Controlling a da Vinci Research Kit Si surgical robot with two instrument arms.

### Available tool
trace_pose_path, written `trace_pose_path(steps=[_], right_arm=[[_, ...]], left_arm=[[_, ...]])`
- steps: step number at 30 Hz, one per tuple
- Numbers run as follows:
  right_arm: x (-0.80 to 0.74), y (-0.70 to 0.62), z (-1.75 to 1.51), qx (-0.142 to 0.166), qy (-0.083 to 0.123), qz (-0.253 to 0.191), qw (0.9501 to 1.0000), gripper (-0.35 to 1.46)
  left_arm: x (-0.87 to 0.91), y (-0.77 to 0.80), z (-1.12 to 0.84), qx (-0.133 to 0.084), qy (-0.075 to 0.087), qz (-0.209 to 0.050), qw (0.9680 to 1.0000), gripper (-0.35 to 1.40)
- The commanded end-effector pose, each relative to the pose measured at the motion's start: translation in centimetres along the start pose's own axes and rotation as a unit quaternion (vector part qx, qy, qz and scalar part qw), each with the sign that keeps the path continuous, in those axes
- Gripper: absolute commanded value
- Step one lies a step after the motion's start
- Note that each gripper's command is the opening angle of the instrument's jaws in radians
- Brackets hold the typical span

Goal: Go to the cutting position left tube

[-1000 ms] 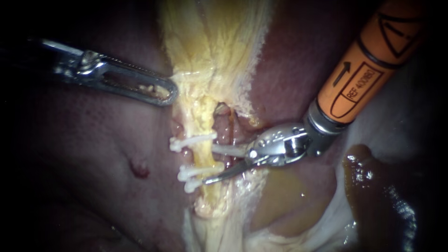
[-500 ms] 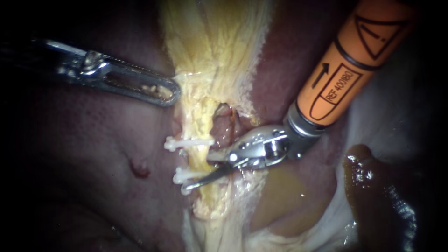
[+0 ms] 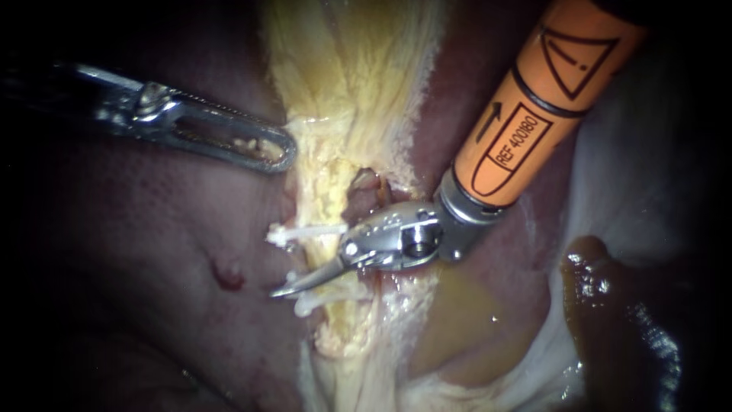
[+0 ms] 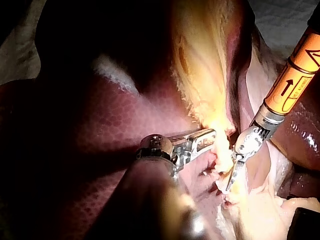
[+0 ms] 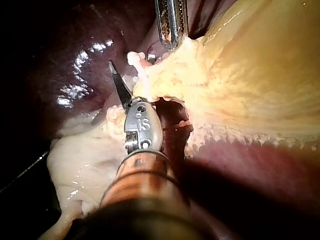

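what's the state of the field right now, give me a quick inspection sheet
surface: liver, dark red, bearing the yellow tissue
job's things: left tube, with an upper clip and lower clips on it
clutter: yellowish fluid pool
tools: left instrument's tool, jaws shut on the yellow tissue; right instrument's tool, its blade lying across the left tube between the upper clip and the lower clips
cables: nothing seen
surroundings: dark, nothing seen

Right instrument (image 3: 305, 281): orange shaft, black markings, silver wrist; left instrument (image 3: 263, 147): slotted steel
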Motion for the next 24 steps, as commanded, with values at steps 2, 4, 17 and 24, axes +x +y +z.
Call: trace_pose_path(steps=[2,4,17,24], right_arm=[[0.0,-0.01,0.0,0.001,0.001,0.001,1.0,1.4],[0.01,-0.02,0.0,0.0,0.006,0.001,1.0,1.4],[0.18,-0.37,0.02,0.061,0.03,-0.001,0.9977,1.42],[0.27,-0.46,0.01,0.068,0.041,0.003,0.9968,1.42]], left_arm=[[0.0,0.0,0.0,0.0,0.0,0.0,1.0,-0.35],[0.0,0.0,0.0,0.0,0.0,0.0,1.0,-0.35],[0.0,0.04,0.0,0.001,0.0,0.0,1.0,-0.35],[0.0,0.05,0.0,0.001,0.0,0.0,1.0,-0.35]])
